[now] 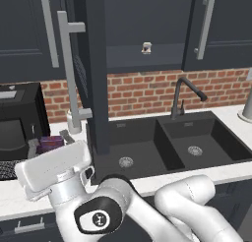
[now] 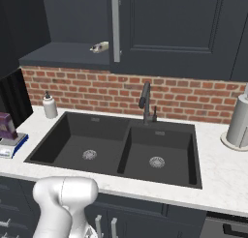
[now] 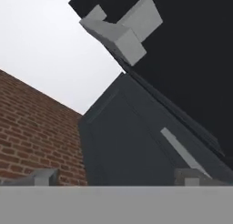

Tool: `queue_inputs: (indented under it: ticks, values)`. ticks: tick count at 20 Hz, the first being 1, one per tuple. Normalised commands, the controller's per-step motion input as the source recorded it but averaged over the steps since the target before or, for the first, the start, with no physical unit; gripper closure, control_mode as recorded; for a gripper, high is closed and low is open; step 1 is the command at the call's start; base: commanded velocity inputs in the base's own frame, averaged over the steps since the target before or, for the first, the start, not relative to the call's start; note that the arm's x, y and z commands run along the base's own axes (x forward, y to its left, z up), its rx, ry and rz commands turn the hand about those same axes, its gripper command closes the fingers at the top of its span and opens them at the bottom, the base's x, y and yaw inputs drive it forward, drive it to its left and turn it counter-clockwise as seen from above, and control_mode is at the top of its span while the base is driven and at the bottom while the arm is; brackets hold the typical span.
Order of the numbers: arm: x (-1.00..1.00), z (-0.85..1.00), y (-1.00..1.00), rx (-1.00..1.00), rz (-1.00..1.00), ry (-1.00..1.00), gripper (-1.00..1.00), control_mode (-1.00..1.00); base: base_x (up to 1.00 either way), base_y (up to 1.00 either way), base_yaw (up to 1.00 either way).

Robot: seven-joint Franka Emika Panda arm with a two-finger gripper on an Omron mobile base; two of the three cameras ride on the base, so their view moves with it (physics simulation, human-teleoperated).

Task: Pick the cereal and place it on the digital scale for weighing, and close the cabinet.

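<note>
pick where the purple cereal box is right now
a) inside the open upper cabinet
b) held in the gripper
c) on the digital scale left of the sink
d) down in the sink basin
c: the cereal stands upright on the digital scale, on the counter left of the sink.

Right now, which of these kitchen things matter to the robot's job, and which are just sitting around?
Job:
cereal, on the digital scale
cabinet, door open
gripper, open

Just around:
sink
faucet
soap bottle
microwave
small jar
</note>
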Motion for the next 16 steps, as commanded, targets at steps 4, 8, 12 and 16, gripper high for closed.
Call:
queue_inputs:
  ticks: [4, 8, 12, 16]
  values:
    - [0.30, 0.00, -0.04, -0.01, -0.03, -0.19, -1.00, -1.00, 0.00, 0.00, 0.00]
    - [0.14, 0.00, -0.32, 0.00, 0.00, -0.19, -1.00, -1.00, 0.00, 0.00, 0.00]
    - [0.13, 0.00, -0.38, 0.00, 0.00, -0.21, -1.00, -1.00, 0.00, 0.00, 0.00]
    - [0.22, 0.01, -0.39, 0.07, 0.00, -0.20, -1.00, -1.00, 0.00, 0.00, 0.00]
